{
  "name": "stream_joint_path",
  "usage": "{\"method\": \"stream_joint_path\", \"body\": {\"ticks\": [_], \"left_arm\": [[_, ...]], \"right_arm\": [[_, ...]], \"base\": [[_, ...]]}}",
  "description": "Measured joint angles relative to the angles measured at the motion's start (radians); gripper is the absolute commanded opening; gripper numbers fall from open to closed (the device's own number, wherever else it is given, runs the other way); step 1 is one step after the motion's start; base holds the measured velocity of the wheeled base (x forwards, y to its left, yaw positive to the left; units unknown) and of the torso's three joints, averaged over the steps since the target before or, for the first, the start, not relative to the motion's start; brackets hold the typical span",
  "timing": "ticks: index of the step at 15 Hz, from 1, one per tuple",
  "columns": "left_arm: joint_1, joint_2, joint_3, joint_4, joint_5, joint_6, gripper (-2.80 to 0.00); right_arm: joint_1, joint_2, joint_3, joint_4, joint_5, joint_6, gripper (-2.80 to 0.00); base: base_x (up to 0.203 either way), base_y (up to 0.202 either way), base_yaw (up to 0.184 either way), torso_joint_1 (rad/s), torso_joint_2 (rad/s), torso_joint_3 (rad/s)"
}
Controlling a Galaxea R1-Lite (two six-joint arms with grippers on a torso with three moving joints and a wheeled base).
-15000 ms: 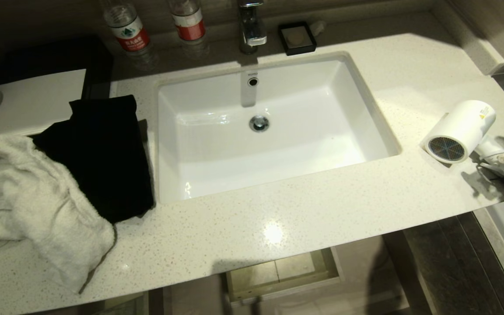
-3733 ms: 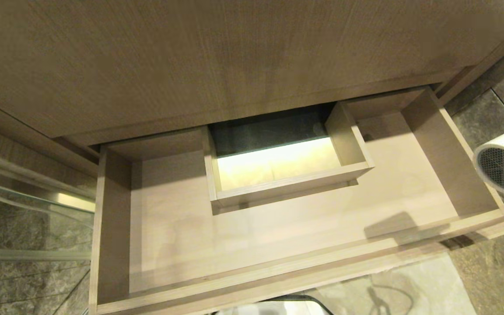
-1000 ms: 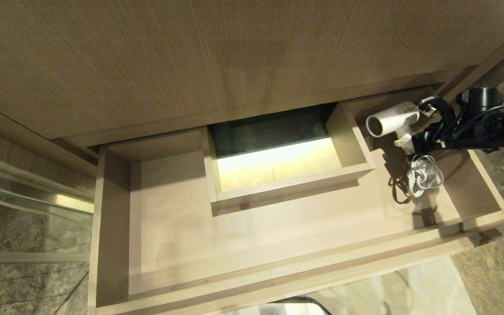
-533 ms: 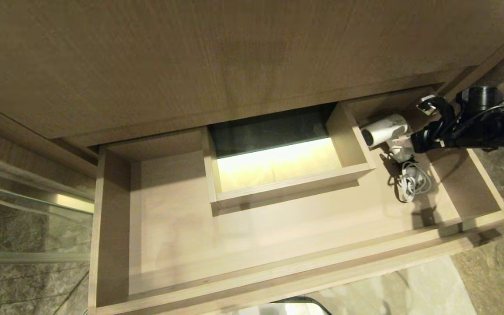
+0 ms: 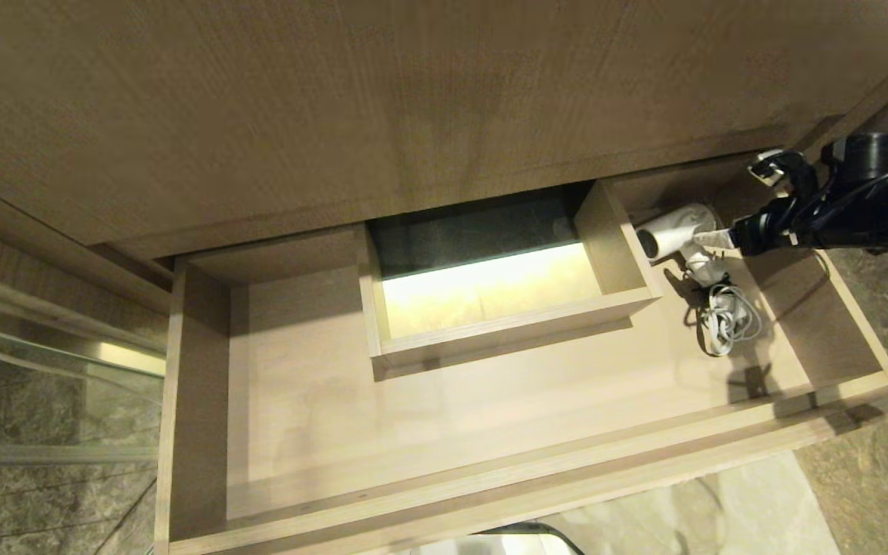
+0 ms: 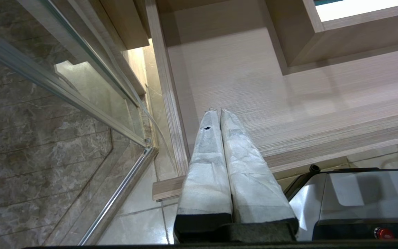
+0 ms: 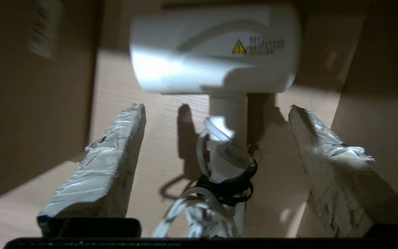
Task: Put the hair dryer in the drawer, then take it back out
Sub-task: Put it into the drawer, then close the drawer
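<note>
A small white hair dryer lies on the floor of a pulled-out, light wood-grain drawer, in its far right-hand corner, seen from the robot's head camera. The barrel points toward the boxed cutout at the middle back of the drawer and rests just beside the cutout's right wall, with the dark grille end facing that wall. The short handle runs toward the drawer's front, and the bundled whitish cord lies in a loose coil on the drawer floor just in front of the handle.

The right claw reaches in from the right over the drawer's side wall and sits spread wide, holding nothing. In the right wrist view its two tape-wrapped fingers stand on either side of the dryer's handle, apart from it, with the white barrel and its yellow warning label lying across beyond the fingertips. The black arm behind the claw crosses the drawer's right edge above the grey stone floor.

The left claw is outside the head view. Its own wrist camera shows the two wrapped fingers pressed together with nothing between them, poised over the drawer's left front corner, next to a glass panel in a metal frame.
</note>
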Motion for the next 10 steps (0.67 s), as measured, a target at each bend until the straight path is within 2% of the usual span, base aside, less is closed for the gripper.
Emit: {"method": "stream_joint_path", "body": {"ticks": [5,8,10], "left_arm": [[0.0,0.0,0.0,0.0,0.0,0.0,-2.8],[0.0,0.0,0.0,0.0,0.0,0.0,-2.8],[0.0,0.0,0.0,0.0,0.0,0.001,-2.8]], "right_arm": [[0.005,-0.196,0.056,0.085,-0.038,0.251,-2.8],[0.025,-0.357,0.157,0.188,-0.136,0.265,-2.8],[0.04,-0.48,0.268,0.233,-0.172,0.256,-2.8]], "base": [[0.0,0.0,0.0,0.0,0.0,0.0],[0.0,0.0,0.0,0.0,0.0,0.0],[0.0,0.0,0.0,0.0,0.0,0.0]]}}
